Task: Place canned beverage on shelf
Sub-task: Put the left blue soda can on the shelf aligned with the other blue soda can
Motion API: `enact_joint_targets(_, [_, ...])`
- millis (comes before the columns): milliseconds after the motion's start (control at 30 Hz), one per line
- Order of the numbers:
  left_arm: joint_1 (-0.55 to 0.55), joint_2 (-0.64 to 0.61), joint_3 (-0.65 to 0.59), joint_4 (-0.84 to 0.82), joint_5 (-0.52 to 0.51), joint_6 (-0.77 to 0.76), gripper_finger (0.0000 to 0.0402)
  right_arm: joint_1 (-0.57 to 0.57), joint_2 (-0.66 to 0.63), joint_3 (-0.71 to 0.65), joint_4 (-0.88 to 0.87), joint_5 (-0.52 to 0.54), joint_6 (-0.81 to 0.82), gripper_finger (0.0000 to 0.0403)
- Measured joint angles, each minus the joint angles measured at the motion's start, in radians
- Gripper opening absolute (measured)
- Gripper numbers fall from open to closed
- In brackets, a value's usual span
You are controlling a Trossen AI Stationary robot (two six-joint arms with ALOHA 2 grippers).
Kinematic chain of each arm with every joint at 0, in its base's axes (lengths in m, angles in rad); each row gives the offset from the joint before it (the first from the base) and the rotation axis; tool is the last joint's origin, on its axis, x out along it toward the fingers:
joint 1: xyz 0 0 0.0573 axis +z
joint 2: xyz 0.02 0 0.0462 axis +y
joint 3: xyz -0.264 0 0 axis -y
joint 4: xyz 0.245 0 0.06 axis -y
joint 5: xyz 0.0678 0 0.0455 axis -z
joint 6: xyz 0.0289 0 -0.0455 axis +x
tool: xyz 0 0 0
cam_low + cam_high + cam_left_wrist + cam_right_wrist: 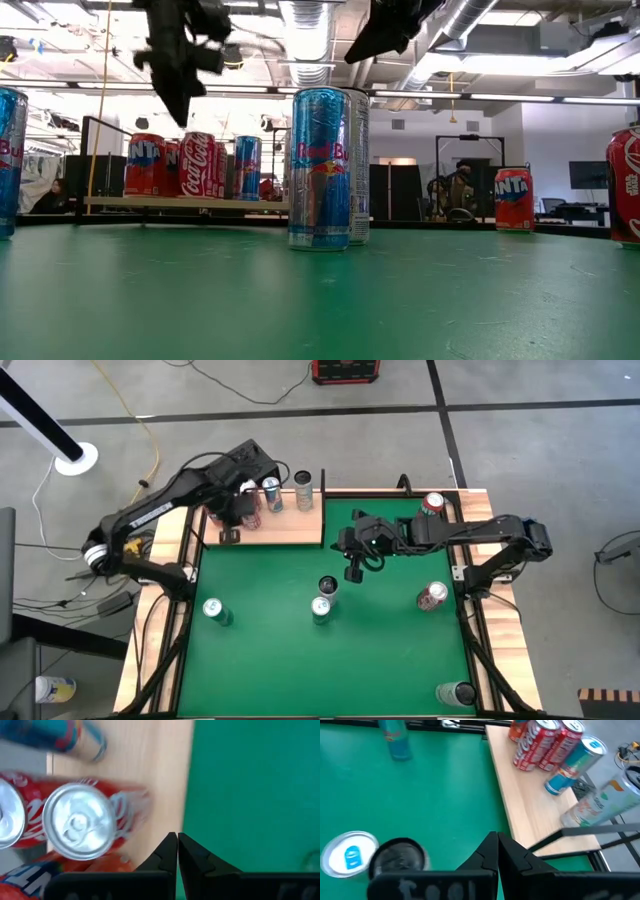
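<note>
Pale-wood shelf point(290, 525) seen at far edge of green table point(330, 660), left of centre, w/ several cans upright on it: red cola cans point(540, 742), blue-silver can point(575, 762), pale can point(303, 488). Left gripper point(230, 532) held over shelf's front edge, fingers pressed together, nothing held. Right gripper point(353, 570) hung above mid-table near two slim cans point(323, 598), fingers likewise closed, empty.

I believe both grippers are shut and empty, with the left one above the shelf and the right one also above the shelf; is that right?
Not quite: the right gripper hangs over the green tabletop, near the two upright cans at its middle, as the high view shows. The left gripper is above the shelf, and both are shut and empty.
</note>
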Motion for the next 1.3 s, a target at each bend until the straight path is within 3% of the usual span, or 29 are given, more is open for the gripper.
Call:
enact_joint_targets(233, [-0.185,-0.159,0.0,-0.138,0.295,-0.188,0.0,0.028,0.0,0.0,0.003,-0.002,0.028,0.0025])
enact_joint_targets(333, [-0.342,-0.207,-0.004,-0.217,0.293,-0.294,0.0,0.025,0.0,0.0,0.014,-0.002,0.039,0.0025])
enact_joint_targets(533, [-0.699,-0.268,-0.091,-0.181,0.292,-0.475,0.0,0.019,0.0,0.001,0.04,-0.001,0.039,0.0025])
enact_joint_targets(667, [-0.841,-0.276,-0.163,-0.159,0.245,-0.561,0.0005,0.019,0.0,0.001,0.045,-0.001,0.039,0.0025])
enact_joint_targets(833, [-0.888,-0.268,-0.203,-0.156,0.159,-0.658,0.0044,0.019,0.0,0.001,0.045,-0.001,0.039,0.0025])
enact_joint_targets(1300, [-0.888,-0.27,-0.204,-0.116,0.149,-0.758,0.022,0.019,0.0,0.001,0.044,0.0,0.036,0.0025])
